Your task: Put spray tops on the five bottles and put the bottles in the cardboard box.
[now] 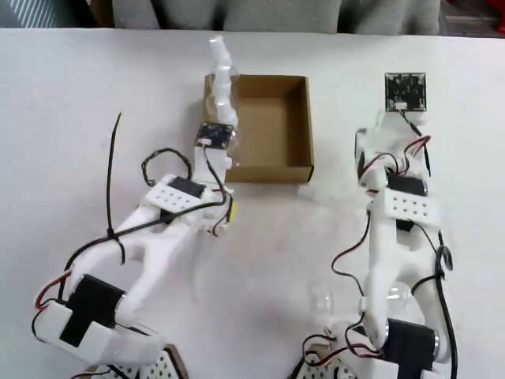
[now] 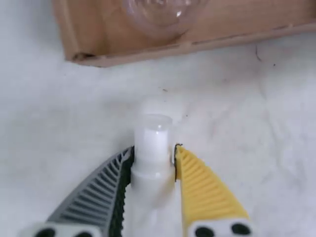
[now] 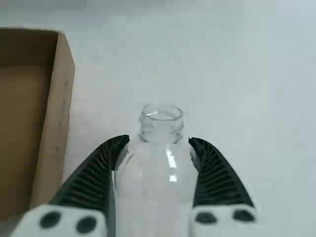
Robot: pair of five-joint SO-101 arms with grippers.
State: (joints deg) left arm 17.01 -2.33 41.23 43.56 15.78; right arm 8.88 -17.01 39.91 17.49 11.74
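My left gripper point(image 2: 153, 150) is shut on a white spray top point(image 2: 152, 133), its grey and yellow fingers pinching the neck. It hangs over the table just outside the cardboard box point(image 2: 148, 49). Two clear bottles lie inside that box. In the high view two clear bottles with white tops lie end to end along the left wall of the box point(image 1: 268, 170). My right gripper point(image 3: 159, 142) is shut on an open-necked clear bottle point(image 3: 160, 118), to the right of the box point(image 3: 54, 123).
Two clear bottles point(image 1: 321, 298) point(image 1: 398, 296) lie on the table by the right arm's base. A small pale piece point(image 1: 306, 191) sits at the box's front right corner. A black cable point(image 1: 114, 158) sticks up on the left.
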